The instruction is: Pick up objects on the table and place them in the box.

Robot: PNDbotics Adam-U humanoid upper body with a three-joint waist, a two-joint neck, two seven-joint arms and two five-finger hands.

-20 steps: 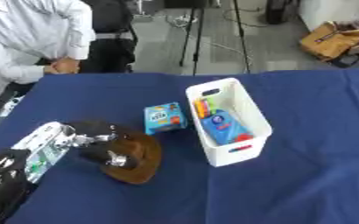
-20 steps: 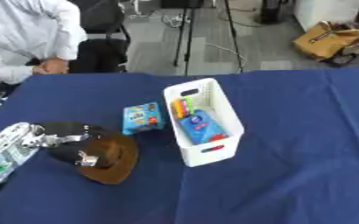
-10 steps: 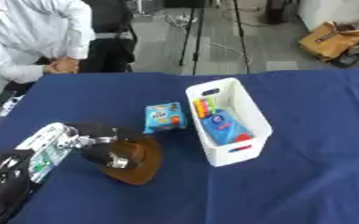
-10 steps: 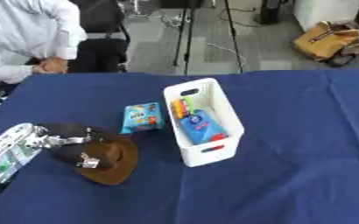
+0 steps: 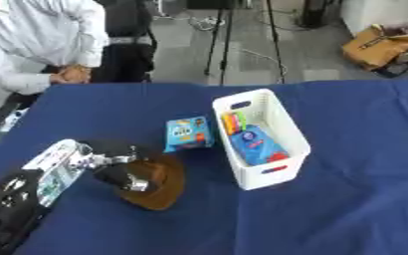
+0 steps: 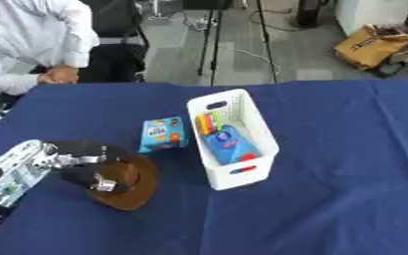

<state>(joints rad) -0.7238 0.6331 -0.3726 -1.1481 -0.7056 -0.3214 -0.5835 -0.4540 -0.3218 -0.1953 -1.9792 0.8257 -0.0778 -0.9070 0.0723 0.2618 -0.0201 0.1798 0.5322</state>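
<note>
- Clearly, the risk I saw was the floppy brown hat (image 5: 155, 182) slipping free on the lift, since my left hand (image 5: 120, 167) gripped only its crown.
- My left hand's fingers were curled round that crown, the brim lying flat on the blue tablecloth (image 5: 347, 209).
- Beside it lay a blue snack packet (image 5: 188, 133), just left of the white slotted plastic box (image 5: 264, 139).
- My right hand was out of view.

Light was even and fairly bright, probably from overhead, with no glare. Both views were soft throughout, detail smeared. The white box (image 5: 261, 137) cast only a faint shadow on the blue table (image 5: 347, 199). The left hand (image 6: 90, 169) looked dark and blurred.
</note>
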